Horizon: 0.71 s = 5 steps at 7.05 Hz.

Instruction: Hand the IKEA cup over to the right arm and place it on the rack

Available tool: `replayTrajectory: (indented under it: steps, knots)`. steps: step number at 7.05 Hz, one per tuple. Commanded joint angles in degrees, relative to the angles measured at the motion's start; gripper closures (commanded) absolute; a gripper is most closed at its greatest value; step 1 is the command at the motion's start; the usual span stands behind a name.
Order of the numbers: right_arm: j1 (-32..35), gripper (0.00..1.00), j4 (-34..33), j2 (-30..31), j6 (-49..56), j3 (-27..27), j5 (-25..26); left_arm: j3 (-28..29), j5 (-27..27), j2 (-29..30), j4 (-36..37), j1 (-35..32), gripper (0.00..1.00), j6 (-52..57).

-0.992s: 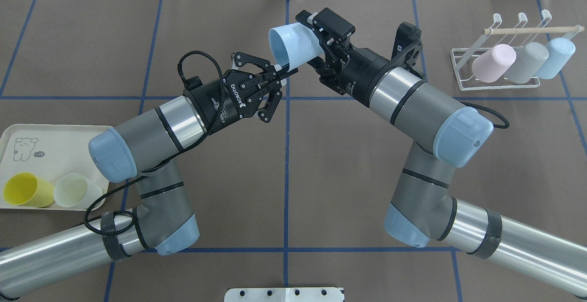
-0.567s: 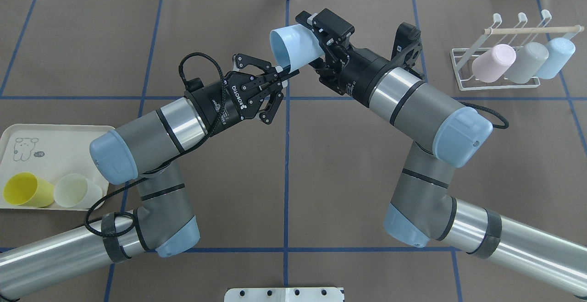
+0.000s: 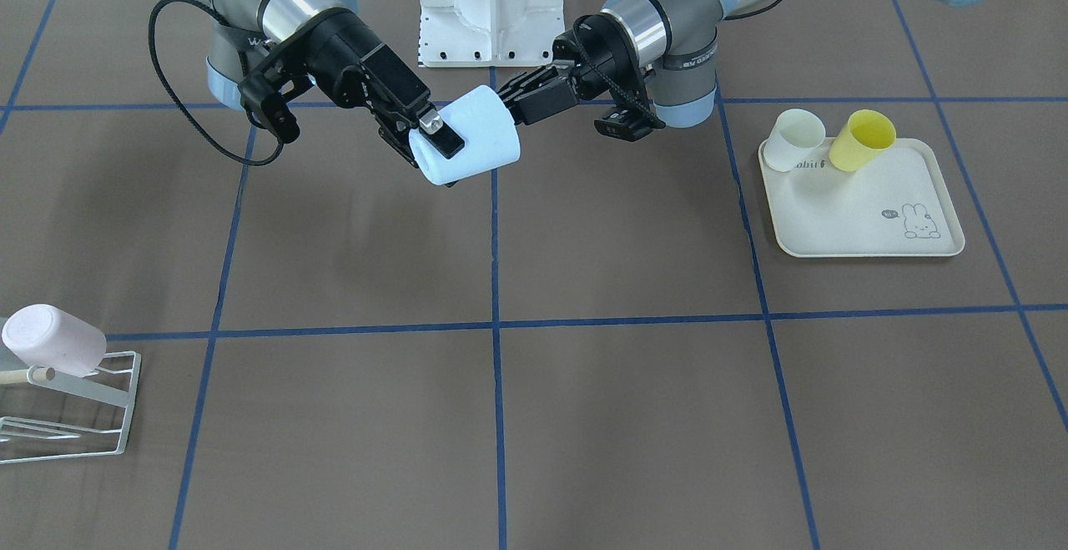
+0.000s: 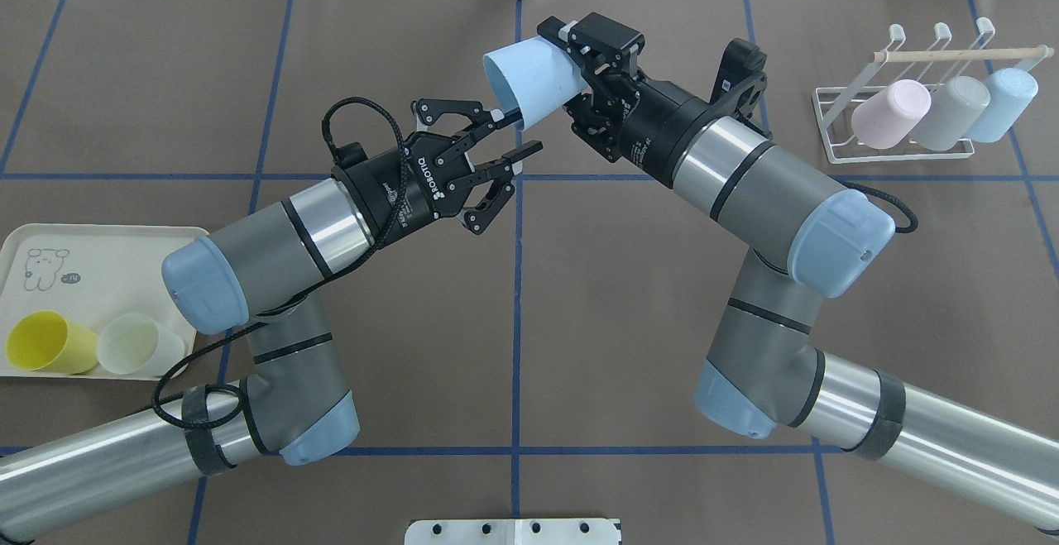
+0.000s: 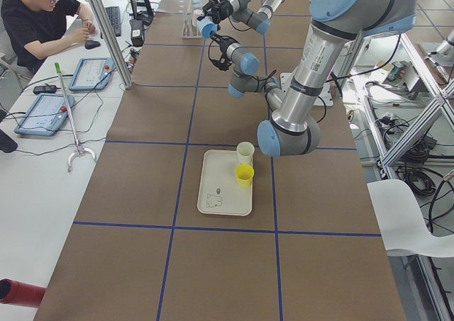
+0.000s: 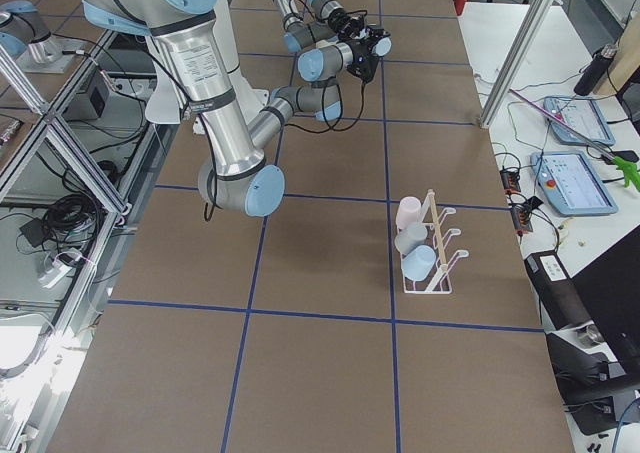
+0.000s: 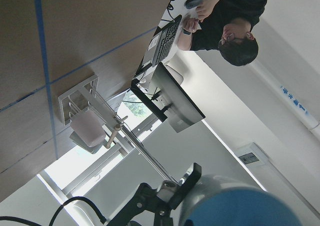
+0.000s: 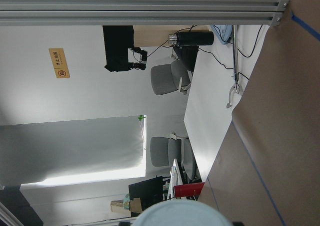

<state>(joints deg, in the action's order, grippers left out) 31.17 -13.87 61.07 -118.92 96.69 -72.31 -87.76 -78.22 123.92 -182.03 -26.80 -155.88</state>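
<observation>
The light-blue cup [image 4: 529, 82] hangs in the air over the table's middle, lying sideways with its mouth towards the left arm. My right gripper [image 4: 579, 65] is shut on the cup's closed end; it also shows in the front view [image 3: 434, 137] on the cup [image 3: 476, 145]. My left gripper [image 4: 517, 131] is open and empty, with its fingertips just at the cup's rim. In the front view it [image 3: 521, 99] sits to the right of the cup. The white wire rack [image 4: 836, 127] stands at the far right.
The rack holds a pink cup [image 4: 889, 111], a grey cup [image 4: 955, 107] and a blue cup [image 4: 1001, 102]. A cream tray [image 4: 107, 247] at the left edge holds a yellow cup [image 4: 41, 342] and a white cup [image 4: 136, 345]. A person sits beyond the back right corner.
My left gripper has opened and let go of the cup's rim. The right gripper has closed on the cup and has shifted slightly away and to the right.
</observation>
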Motion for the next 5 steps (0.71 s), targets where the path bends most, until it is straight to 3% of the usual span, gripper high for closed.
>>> replayTrajectory:
  steps: [1, 4, 5]
  knots:
    - [0.2, 1.0, 0.6, 0.0, -0.1, -0.5, 0.0, -0.2, 0.2, -0.1, 0.2, 0.0, 0.0, 0.2]
    - [3.8, 1.0, 0.4, 0.0, 0.0, -0.5, -0.8, -0.8, -0.1, -0.4, 0.2, -0.6, 0.0, 0.4]
    - [7.3, 1.0, 0.0, 0.4, 0.4, -0.8, -3.7, -1.0, -0.5, -0.7, 0.2, -1.4, 0.0, 3.9]
